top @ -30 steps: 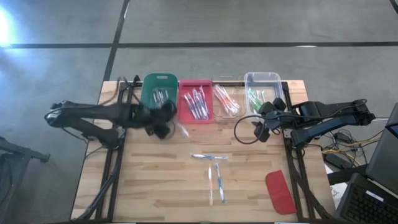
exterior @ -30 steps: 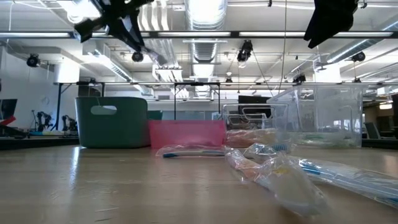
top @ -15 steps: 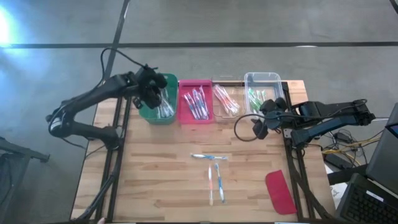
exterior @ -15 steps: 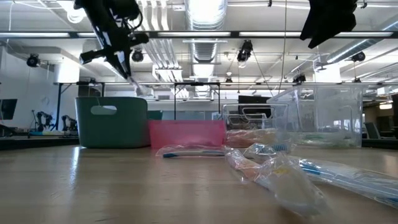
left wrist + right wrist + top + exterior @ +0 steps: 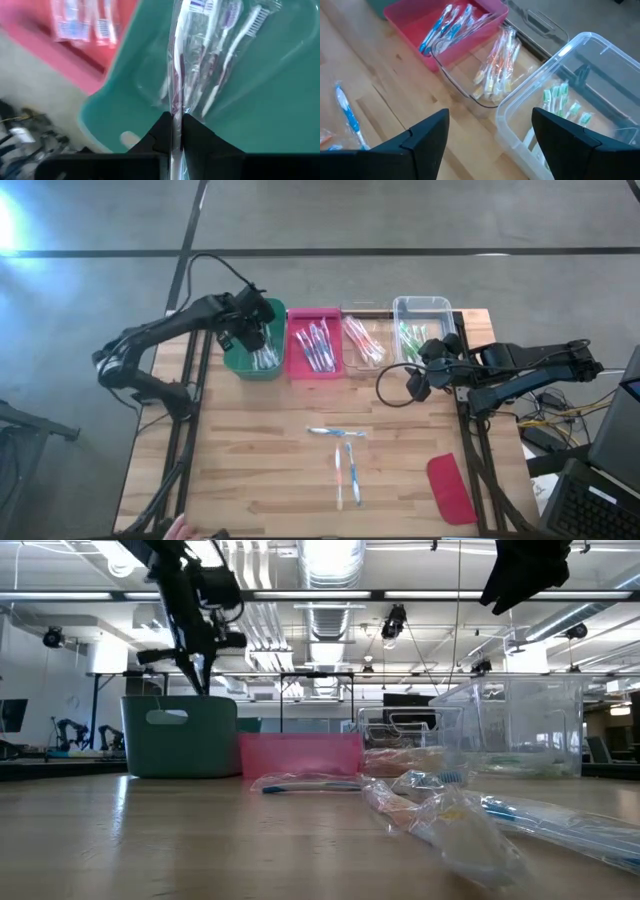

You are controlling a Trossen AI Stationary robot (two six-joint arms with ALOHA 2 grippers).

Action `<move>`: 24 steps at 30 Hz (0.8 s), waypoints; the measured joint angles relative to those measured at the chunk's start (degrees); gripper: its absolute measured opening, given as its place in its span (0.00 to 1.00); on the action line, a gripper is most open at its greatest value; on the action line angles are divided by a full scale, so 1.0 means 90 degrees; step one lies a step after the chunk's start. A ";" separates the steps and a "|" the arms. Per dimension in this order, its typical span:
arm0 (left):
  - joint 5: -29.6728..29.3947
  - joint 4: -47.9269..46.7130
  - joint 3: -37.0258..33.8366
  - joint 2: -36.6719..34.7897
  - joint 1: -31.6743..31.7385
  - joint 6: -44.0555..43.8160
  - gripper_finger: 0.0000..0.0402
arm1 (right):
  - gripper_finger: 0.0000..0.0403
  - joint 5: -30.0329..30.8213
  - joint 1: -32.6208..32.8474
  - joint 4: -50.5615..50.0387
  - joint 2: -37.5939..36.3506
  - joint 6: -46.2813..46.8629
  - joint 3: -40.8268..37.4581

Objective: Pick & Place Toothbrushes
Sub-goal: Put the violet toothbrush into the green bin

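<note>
A wrapped toothbrush [image 5: 176,75] with a purplish handle is pinched in the left hand [image 5: 173,131], whose two dark fingers are clenched on its lower end. It hangs over the green bin [image 5: 240,358], just above other wrapped brushes [image 5: 262,352] lying on that bin's floor. In the high view the left hand [image 5: 243,332] sits over the bin at the bench's far left; in the low view it [image 5: 197,648] is just above the bin's rim [image 5: 180,700].

Next to the green bin stands the pink tray [image 5: 300,366] with blue brushes [image 5: 317,345] in it, then a low clear tray [image 5: 352,366] holding orange ones [image 5: 364,342], then a taller clear box [image 5: 421,304] with green ones [image 5: 410,337]. The four containers line the bench's far edge, side by side.

Near the middle of the bench [image 5: 250,470] lie loose brushes [image 5: 347,458], a blue one crosswise and a blue and an orange one lengthwise, well apart from the containers. A flat red lid [image 5: 450,488] rests near the right front corner.

The right hand [image 5: 420,380] waits just in front of the clear box, released, its fingers [image 5: 420,145] spread wide with nothing between them. A bit of a person's hand [image 5: 178,529] shows at the picture's lower edge, off the bench.
</note>
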 joint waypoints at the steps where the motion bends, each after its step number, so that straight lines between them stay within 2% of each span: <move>1: -0.0012 0.0001 -0.0002 0.0130 0.0013 0.0023 0.06 | 0.68 0.0000 0.0000 -0.0001 -0.0001 -0.0014 0.0000; 9: -0.0030 -0.0010 0.0023 0.1028 0.0171 0.0188 0.06 | 0.65 -0.0005 0.0000 -0.0002 -0.0002 -0.0114 0.0000; 15: -0.0132 0.0017 0.0097 0.1401 0.0385 0.0277 0.07 | 0.66 -0.0005 0.0000 -0.0036 -0.0002 -0.0271 -0.0041; 24: -0.0204 0.0360 0.0097 0.1464 0.0378 0.0259 0.28 | 0.73 -0.0007 0.0000 -0.0041 -0.0002 -0.0427 -0.0125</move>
